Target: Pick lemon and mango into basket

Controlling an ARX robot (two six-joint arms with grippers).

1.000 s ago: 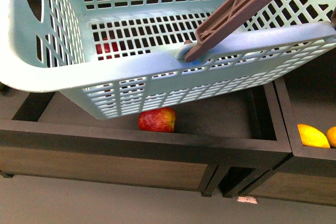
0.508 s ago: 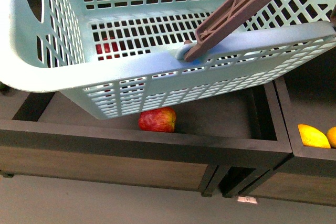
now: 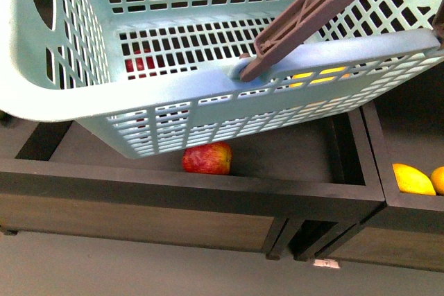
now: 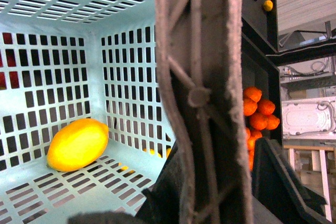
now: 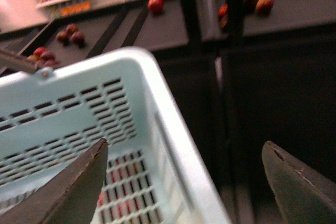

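Above dark wooden bins (image 3: 291, 150), left end effector (image 4: 215, 195) clasps basket handle (image 4: 199, 77); right end effector (image 5: 184, 142) gapes empty.

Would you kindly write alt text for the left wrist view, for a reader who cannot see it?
A yellow-orange lemon lies on the slotted floor of the light teal basket, near a corner. The basket's brown handle fills the middle of the picture close up; beyond it, a pile of orange fruits sits in a dark shelf.
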